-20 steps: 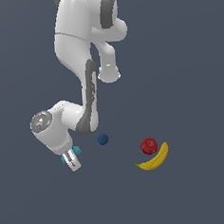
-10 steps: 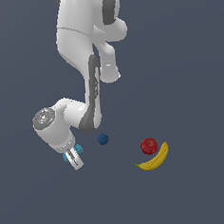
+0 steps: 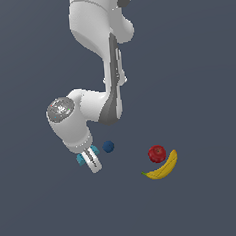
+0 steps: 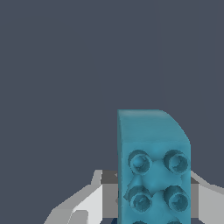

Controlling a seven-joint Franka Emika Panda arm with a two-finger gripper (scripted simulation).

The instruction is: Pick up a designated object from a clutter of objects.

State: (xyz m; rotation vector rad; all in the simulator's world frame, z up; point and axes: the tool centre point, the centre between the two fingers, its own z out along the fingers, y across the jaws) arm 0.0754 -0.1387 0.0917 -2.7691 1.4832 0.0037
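A: The gripper (image 3: 92, 162) is up off the counter (image 3: 197, 73), with the teal block (image 3: 87, 156) between its fingers (image 3: 95, 165). That puts the block just beside the blue ball (image 3: 109, 147), on the side away from the apple (image 3: 157, 153) and banana (image 3: 164, 168).

B: The wrist view shows the block (image 4: 153, 166) filling the gap, studs facing the camera, with grey fingers (image 4: 94, 199) on either flank. It looks pinched, and the pads are truly pressing.

A: So keep squeezing firmly on the flat sides and carry on rising straight up, clear of the ball.

B: Compared with half a second ago, the wrist sits a touch nearer the ball, carrying the block. The ball, apple and banana haven't shifted at all.
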